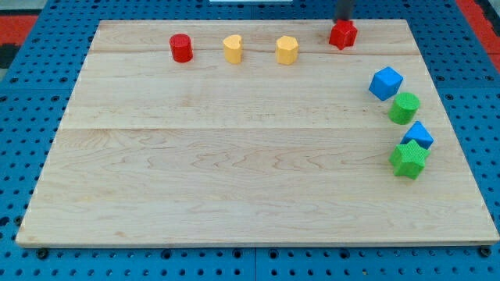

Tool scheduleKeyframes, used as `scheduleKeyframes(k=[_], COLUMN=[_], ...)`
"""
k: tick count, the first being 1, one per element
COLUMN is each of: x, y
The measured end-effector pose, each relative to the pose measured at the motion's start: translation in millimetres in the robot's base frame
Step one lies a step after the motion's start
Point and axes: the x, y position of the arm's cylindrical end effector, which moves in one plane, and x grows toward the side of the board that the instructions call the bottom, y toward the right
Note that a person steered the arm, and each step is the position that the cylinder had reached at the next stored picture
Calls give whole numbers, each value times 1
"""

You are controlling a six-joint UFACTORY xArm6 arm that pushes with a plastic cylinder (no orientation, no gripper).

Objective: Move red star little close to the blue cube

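Note:
The red star (pixel 342 35) lies near the board's top edge, right of centre. The blue cube (pixel 385 83) sits below and to the right of it, near the right edge, with a clear gap between them. My rod comes down from the view's top; my tip (pixel 344 21) is right at the star's upper edge, seemingly touching it.
A red cylinder (pixel 181 48), a yellow heart (pixel 232 48) and a yellow hexagon (pixel 287 50) line the top of the wooden board (pixel 234 156). A green cylinder (pixel 404 108), a second blue block (pixel 419 134) and a green star (pixel 408 159) run down the right side.

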Motion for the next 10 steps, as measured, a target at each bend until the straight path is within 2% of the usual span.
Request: scheduleKeyframes(k=[1,3,5,8,10], x=[1,16,3,56,72], y=[-40,28,2,19,34])
